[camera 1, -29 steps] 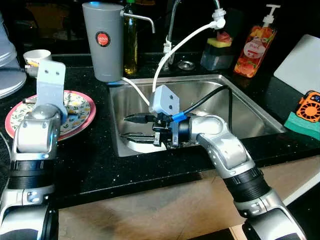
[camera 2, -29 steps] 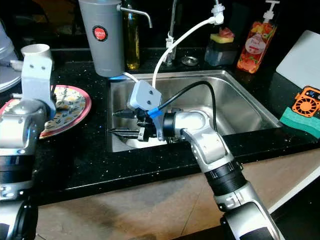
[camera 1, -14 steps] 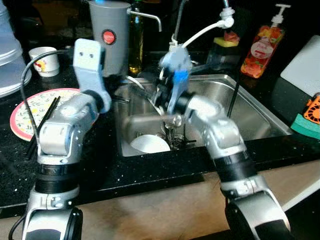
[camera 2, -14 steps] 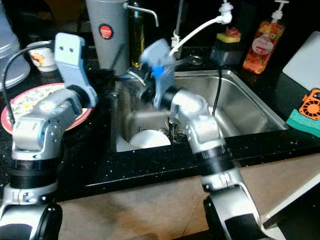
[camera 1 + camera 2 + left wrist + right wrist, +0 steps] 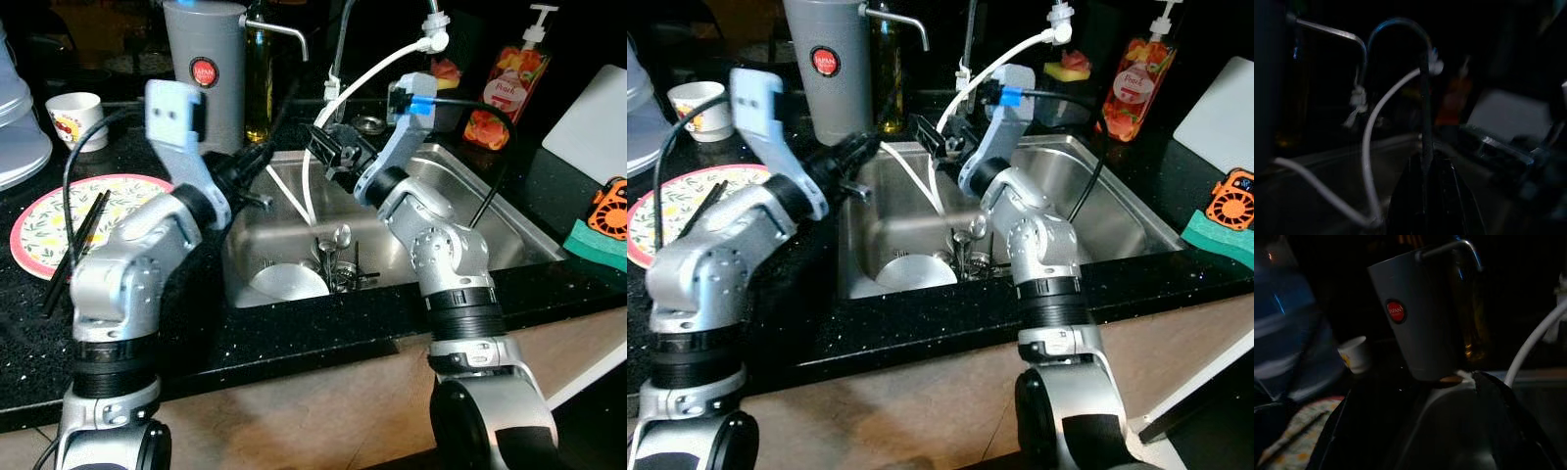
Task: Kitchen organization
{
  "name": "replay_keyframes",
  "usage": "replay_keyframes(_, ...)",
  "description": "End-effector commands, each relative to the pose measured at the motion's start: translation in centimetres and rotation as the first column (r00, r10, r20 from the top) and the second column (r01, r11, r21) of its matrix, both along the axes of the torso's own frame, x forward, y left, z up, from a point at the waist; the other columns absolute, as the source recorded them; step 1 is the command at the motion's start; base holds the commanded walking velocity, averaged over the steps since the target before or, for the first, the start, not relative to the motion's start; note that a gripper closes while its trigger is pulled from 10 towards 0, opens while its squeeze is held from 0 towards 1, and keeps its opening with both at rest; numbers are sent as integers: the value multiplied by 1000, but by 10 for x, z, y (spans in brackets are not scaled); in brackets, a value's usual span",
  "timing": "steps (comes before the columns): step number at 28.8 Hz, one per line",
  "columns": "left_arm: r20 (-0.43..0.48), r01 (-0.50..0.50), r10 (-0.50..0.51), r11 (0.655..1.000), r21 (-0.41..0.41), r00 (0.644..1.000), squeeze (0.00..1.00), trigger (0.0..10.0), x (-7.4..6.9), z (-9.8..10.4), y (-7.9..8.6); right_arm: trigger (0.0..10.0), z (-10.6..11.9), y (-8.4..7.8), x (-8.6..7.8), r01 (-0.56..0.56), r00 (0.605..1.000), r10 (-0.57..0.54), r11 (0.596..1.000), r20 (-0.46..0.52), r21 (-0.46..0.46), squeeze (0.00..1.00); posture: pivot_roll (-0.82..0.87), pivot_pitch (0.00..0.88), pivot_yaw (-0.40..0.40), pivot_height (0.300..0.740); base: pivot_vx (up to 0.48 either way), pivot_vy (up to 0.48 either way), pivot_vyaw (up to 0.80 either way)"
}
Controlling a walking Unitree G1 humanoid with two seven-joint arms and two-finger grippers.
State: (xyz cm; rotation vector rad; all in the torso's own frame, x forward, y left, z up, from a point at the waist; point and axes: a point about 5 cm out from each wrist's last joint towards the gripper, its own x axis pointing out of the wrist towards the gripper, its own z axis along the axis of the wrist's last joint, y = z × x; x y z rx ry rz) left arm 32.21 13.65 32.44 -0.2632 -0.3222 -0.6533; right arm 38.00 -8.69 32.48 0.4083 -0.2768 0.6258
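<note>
Both tools raised over sink (image 5: pixel 490 230): left tool (image 5: pixel 257 162) closed on a black chopstick, right tool (image 5: pixel 326 147) open. Chopsticks (image 5: pixel 73 250) rest on plate (image 5: pixel 39 220).

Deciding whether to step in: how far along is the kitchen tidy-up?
Not done: chopsticks lie on the floral plate. In hand: a black chopstick in the left gripper; right gripper hovers open over the sink, left gripper beside it. Left: white dish and spoons in the sink.
</note>
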Motion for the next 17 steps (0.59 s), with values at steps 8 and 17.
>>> replay_keyframes(8,-21,120,-123,988,-101,992,0,10000,-7,-4,1,10000,11,7,-5,-170,976,194,965,-104,202,0,-26,78,-47,740,0,0,0)
replay_keyframes(17,-70,159,-165,984,-83,984,0,10000,-8,-12,-5,10000,23,20,-26,-388,911,410,888,-43,247,0,-26,75,-47,740,0,0,0)
